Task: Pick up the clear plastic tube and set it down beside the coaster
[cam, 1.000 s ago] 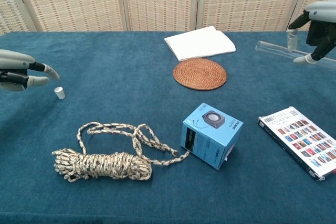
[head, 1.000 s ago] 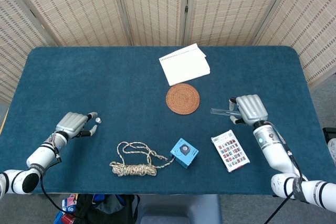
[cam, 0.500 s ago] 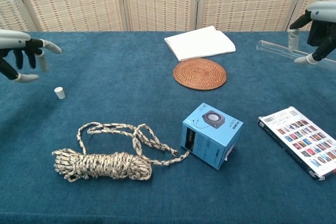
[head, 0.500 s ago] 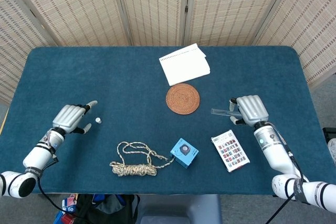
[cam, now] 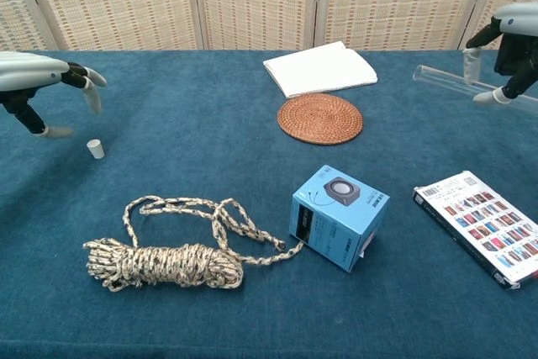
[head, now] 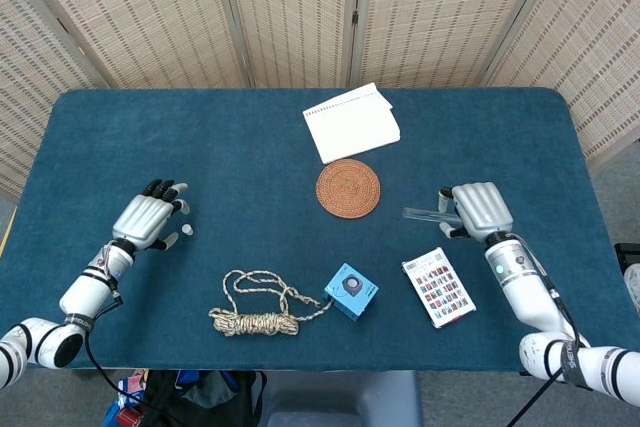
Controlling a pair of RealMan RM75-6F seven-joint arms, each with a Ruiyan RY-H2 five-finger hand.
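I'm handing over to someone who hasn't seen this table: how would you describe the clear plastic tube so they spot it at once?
Start at the round woven coaster mid-table, then look toward the robot's right hand. The clear plastic tube is held level in that hand, its end poking out toward the coaster. It is the only see-through, rod-shaped thing; the printed card box nearby is flat and opaque.

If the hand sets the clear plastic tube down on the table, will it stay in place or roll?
The clear plastic tube is round and smooth, so it may roll. The blue table cloth looks soft, which probably slows it. It seems stiff and light.
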